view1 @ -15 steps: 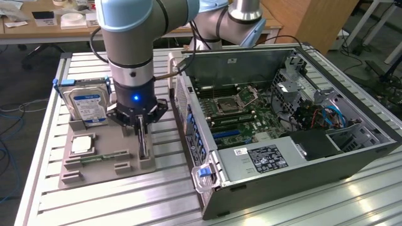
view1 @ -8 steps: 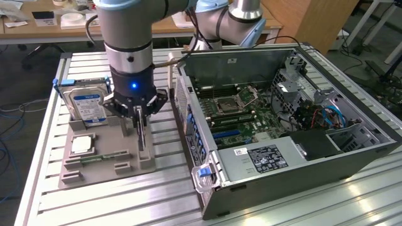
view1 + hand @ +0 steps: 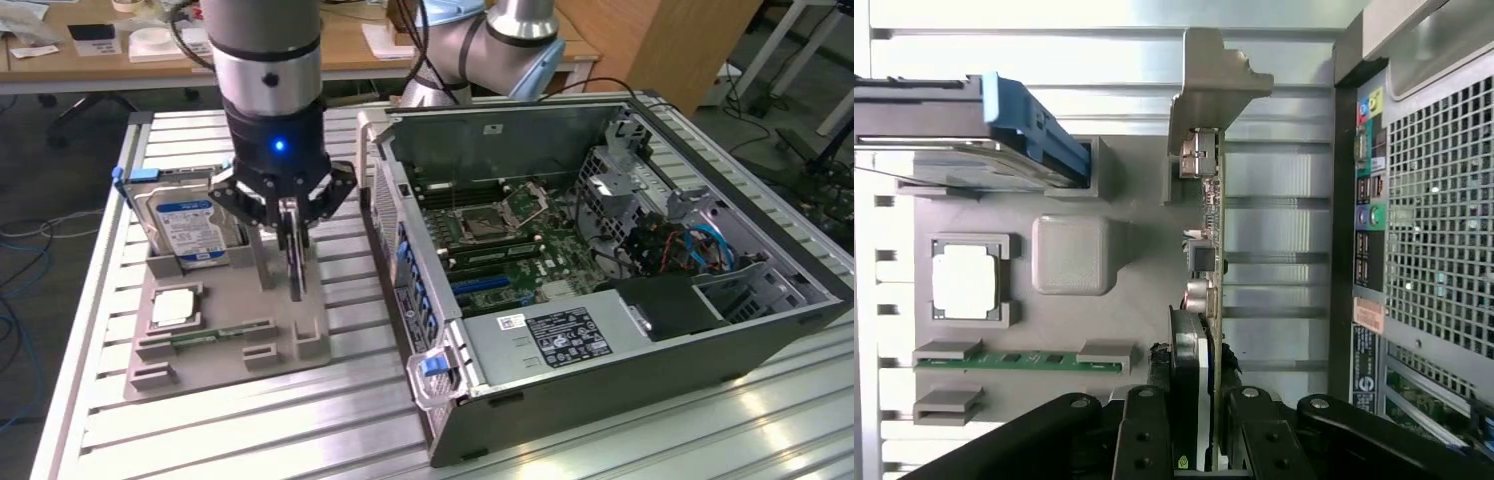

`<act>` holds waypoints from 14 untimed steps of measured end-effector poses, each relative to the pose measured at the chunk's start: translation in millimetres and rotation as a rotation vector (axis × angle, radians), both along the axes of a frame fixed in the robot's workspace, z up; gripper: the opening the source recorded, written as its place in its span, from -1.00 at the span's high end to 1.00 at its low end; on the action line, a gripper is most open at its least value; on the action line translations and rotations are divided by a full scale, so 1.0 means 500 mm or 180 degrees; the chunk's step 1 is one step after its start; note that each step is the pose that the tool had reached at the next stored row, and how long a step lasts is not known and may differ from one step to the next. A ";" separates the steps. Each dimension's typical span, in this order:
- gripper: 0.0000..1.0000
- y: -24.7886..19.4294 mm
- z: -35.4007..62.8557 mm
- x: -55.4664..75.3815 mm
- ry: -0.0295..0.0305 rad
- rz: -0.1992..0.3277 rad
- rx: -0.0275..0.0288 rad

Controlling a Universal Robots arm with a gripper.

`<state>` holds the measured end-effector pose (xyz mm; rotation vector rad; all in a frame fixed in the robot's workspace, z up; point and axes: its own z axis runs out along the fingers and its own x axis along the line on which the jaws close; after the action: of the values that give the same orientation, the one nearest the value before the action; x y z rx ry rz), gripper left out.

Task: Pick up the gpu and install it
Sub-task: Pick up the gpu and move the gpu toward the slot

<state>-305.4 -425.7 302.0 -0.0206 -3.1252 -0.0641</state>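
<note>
We find the open computer case (image 3: 627, 260) on the table (image 3: 267, 430), the grey holder (image 3: 220, 345) beside it, a strip of bare slats (image 3: 350, 305) between. The gripper (image 3: 291, 240) clamps the gpu (image 3: 296, 275), upright at the holder's case-side edge.

A slotted aluminium surface (image 3: 267, 430) stands on grey floor (image 3: 34, 195), with a paper-strewn wooden desk (image 3: 343, 60) and wooden cabinet (image 3: 654, 40) behind.

Hard drive (image 3: 187, 228) and computer case (image 3: 387, 215) flank the gpu (image 3: 296, 265) on 2 sides; the case top lies open.
</note>
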 end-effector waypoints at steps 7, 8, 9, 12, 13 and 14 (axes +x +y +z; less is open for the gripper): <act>0.45 0.0000 0.064 0.000 0.0000 0.0000 0.0000; 0.45 0.0000 0.073 0.000 0.0000 0.0000 0.0000; 0.45 0.0000 0.082 0.000 0.0000 0.0000 0.0000; 0.45 0.0000 0.109 0.000 0.0000 0.0000 0.0000; 0.45 0.0000 0.118 0.000 0.0000 0.0000 0.0000; 0.45 0.0000 0.127 0.000 0.0000 0.0000 0.0000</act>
<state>-305.3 -425.7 365.7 -0.0206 -3.1252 -0.0642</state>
